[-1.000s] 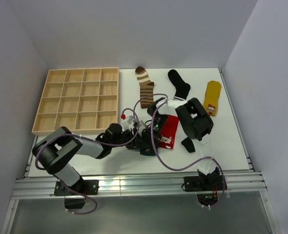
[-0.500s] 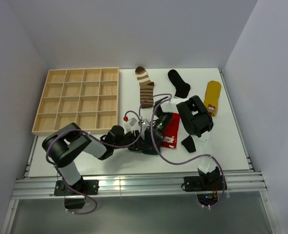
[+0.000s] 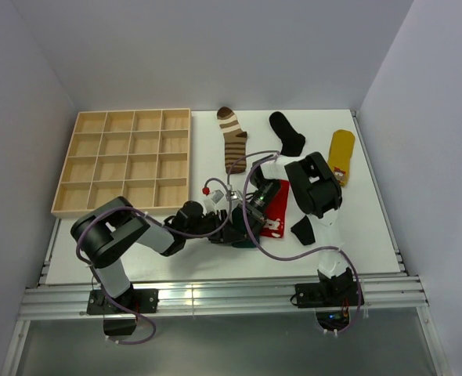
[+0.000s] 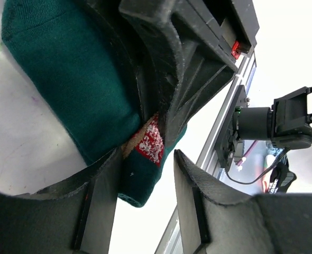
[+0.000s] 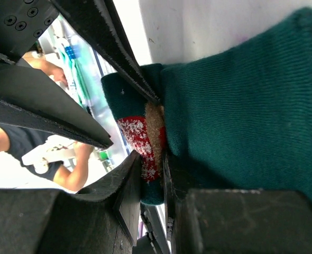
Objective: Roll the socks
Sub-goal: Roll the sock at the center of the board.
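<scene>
A dark teal sock (image 4: 82,90) with a red patch lies on the white table; it also shows in the right wrist view (image 5: 240,106) and in the top view (image 3: 243,241). My right gripper (image 5: 152,159) is shut on its folded end, low over the table (image 3: 248,225). My left gripper (image 4: 148,159) is open, its jaws either side of the same end, the sock touching one finger (image 4: 100,196); it meets the right gripper at the table's middle (image 3: 229,227). A red sock (image 3: 276,207) lies beside them.
A brown-cream striped sock (image 3: 232,141), a black sock (image 3: 287,133) and a yellow sock (image 3: 341,157) lie at the back. A small black sock (image 3: 301,229) lies by the right arm. A wooden compartment tray (image 3: 121,160) stands at the left. The table's front rail (image 3: 215,294) is close.
My left gripper has slid a little to the right, closer to the right gripper. The right arm has shifted slightly and covers more of the red sock.
</scene>
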Controlling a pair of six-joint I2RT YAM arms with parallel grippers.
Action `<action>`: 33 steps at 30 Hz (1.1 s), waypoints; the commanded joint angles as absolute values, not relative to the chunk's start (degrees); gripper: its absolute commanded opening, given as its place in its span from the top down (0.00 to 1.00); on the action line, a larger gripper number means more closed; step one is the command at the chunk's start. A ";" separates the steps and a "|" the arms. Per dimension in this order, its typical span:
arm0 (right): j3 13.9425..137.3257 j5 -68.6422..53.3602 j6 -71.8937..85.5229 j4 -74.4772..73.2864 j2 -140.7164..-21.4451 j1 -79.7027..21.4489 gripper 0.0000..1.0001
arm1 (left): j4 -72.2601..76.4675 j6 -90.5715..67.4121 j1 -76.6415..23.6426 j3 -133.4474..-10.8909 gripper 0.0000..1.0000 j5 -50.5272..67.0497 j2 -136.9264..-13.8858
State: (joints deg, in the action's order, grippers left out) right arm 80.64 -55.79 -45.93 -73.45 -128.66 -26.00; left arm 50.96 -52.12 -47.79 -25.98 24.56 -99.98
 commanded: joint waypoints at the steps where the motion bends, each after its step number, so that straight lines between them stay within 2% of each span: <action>1: 82.09 -54.84 -46.41 -71.46 -130.25 -24.79 0.94 | 45.63 -49.66 -49.04 -28.29 0.52 25.49 -100.55; 4: 82.18 -54.84 -45.79 -71.19 -130.34 -24.61 0.94 | 40.53 -49.40 -49.48 -30.66 0.58 24.44 -100.55; 8: 82.00 -53.71 -44.12 -69.79 -130.08 -24.70 0.94 | 32.53 -48.61 -49.92 -34.01 0.75 23.20 -100.55; 12: 81.39 -51.77 -40.88 -66.28 -129.03 -24.61 0.89 | 24.19 -49.74 -50.54 -37.96 0.90 21.80 -100.28; 13: 81.04 -51.42 -40.35 -65.57 -127.98 -24.61 0.87 | 19.99 -50.01 -50.54 -38.66 0.98 21.54 -100.20; 14: 80.77 -50.98 -39.91 -64.78 -127.19 -24.61 0.85 | 18.47 -50.36 -50.54 -39.19 1.00 21.62 -100.20; 18: 79.02 -49.05 -37.98 -60.56 -123.05 -24.61 0.72 | 11.00 -54.30 -50.45 -41.65 1.00 21.80 -99.76; 21: 78.23 -47.90 -36.39 -58.01 -120.07 -24.43 0.66 | 6.52 -56.85 -50.45 -42.97 1.00 21.71 -99.32; 28: 77.08 -46.32 -35.16 -54.85 -115.93 -23.91 0.60 | 0.71 -60.38 -50.27 -44.38 1.00 21.88 -97.91; 33: 75.68 -46.41 -35.59 -53.88 -113.82 -22.85 0.59 | 0.18 -60.47 -48.69 -44.21 1.00 24.17 -98.17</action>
